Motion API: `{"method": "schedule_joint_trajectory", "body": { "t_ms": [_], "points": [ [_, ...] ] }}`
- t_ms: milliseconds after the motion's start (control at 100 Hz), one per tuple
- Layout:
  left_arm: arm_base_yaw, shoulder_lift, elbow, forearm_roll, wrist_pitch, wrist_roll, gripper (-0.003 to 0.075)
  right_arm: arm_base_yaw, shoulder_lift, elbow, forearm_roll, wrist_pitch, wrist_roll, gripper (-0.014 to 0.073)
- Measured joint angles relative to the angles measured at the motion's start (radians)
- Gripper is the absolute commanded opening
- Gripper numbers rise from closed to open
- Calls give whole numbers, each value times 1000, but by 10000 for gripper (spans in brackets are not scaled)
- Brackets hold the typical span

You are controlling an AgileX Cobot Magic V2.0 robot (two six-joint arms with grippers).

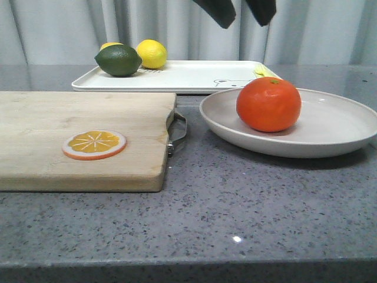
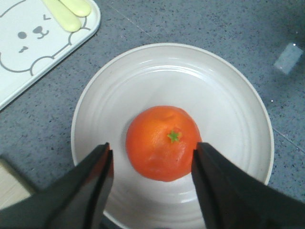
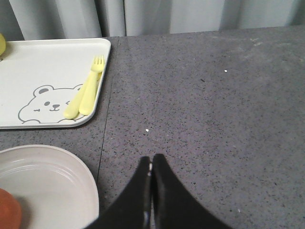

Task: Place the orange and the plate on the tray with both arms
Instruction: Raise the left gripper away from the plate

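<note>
Overhead, left gripper (image 2: 151, 160) spread above the orange (image 2: 163, 142), which sits on the plate (image 2: 228, 86) beside the tray (image 2: 57, 52).
Right gripper (image 3: 151, 174) closed over bare bench (image 3: 214, 109). Glossy, round fruit likely rolls; grasp across its widest part.

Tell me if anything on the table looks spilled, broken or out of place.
Nothing stands out. The orange sits whole and upright in the plate, the plate rests flat beside the tray, and the cutting board holds one intact orange slice. No spills or damage are visible.
</note>
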Motion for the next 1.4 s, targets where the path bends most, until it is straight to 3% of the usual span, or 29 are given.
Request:
{"method": "schedule_joint_trajectory", "body": {
  "t_ms": [200,430,630,920,1400],
  "points": [
    [35,-149,183,2,-78,-22,157,0,0,0,0,38,0,-58],
    [98,-384,440,2,-199,-50,-20,0,0,0,0,109,0,-58],
    [152,-585,634,2,-224,-67,-18,0,9,-24,0,213,0,-29],
    [193,-846,865,2,-284,-77,-19,76,120,-177,29,451,-35,303],
    [193,-979,957,2,-285,-79,-18,133,478,-384,171,589,-39,309]
  ]
}}
